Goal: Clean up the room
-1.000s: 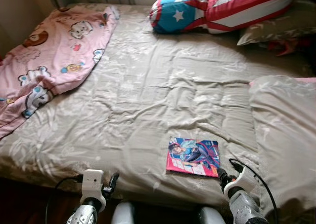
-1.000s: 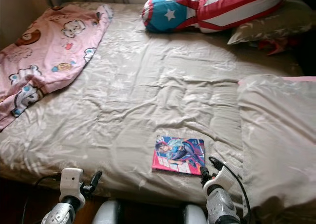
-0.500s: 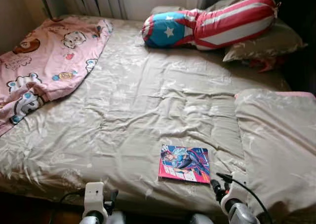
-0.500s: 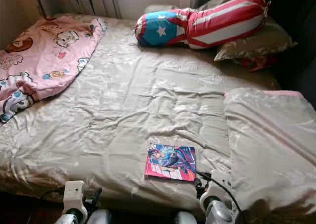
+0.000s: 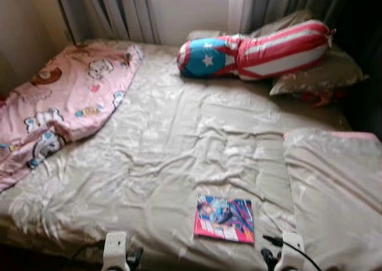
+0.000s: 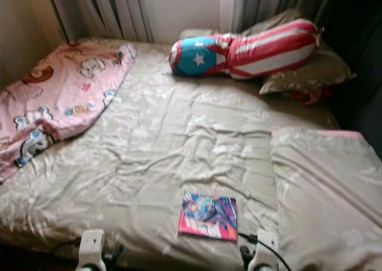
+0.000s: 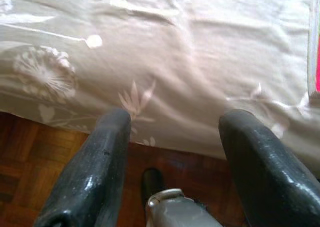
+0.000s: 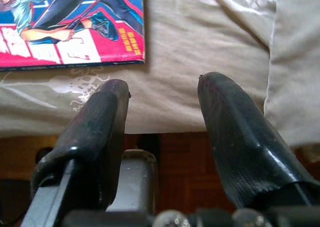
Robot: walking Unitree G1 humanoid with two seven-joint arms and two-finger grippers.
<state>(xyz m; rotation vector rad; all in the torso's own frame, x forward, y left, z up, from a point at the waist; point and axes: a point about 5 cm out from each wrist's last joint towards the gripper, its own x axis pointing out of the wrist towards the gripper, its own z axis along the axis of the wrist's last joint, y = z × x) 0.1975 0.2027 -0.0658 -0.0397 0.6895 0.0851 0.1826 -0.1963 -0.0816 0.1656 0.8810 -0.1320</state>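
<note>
A pink and blue comic book [image 5: 225, 218] lies flat near the front edge of the bed [image 5: 179, 134], also seen in the right wrist view as the comic book [image 8: 70, 27]. My right gripper [image 8: 162, 94] is open just short of the bed's edge, a little to the right of the book, nothing between its fingers. My left gripper [image 7: 172, 122] is open at the front edge further left, over the wooden floor [image 7: 30, 157]. Both wrists, left [image 5: 115, 250] and right [image 5: 286, 250], peek in at the bottom of the head views.
A pink cartoon blanket [image 5: 65, 104] is bunched on the bed's left side. A star-and-stripes bolster [image 5: 256, 47] and a grey pillow [image 5: 319, 74] lie at the head. A folded grey duvet [image 5: 337, 187] covers the right side. Curtains [image 5: 119, 11] hang behind.
The camera has tilted up and drawn back, showing more of the curtains and wall. Both arms have sunk lower in view. The book has not moved on the bed.
</note>
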